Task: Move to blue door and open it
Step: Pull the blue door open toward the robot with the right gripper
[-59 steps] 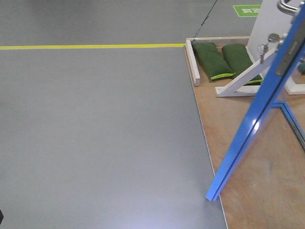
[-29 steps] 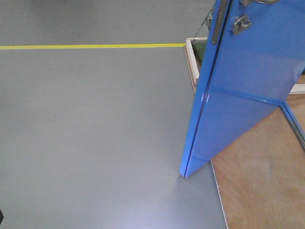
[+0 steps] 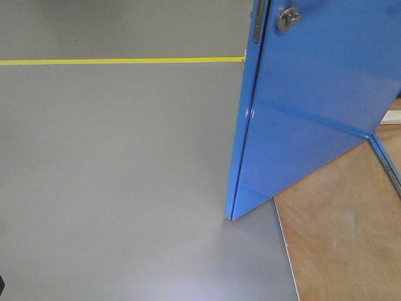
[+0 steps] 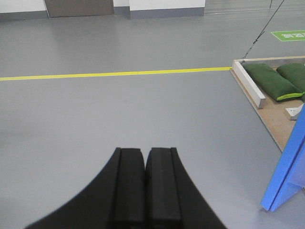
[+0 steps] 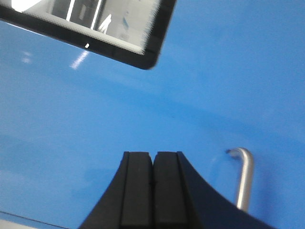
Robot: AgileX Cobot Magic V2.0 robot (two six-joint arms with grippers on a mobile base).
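Holds the right gripper (image 5: 152, 157) nose-on to the blue door (image 5: 214, 71), jaws pressed together on nothing. Points the left gripper (image 4: 145, 152) out over the grey floor (image 4: 119, 109), jaws likewise closed and empty. Glossy bright blue, with silver lever handle (image 5: 244, 176) and round thumb-turn (image 3: 288, 19). Stands angled off the plywood platform (image 3: 338, 238), bottom corner past the platform's edge. Close ahead of the right jaws; well right of the left.

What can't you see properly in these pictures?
- Right wrist view: the handle has its lower end behind the right end effector; blur hides whether that touches the door.
- Front view: handle cut off by the top edge.
- Left wrist view: most of the door cut off by the right edge; floor sign too small to read.
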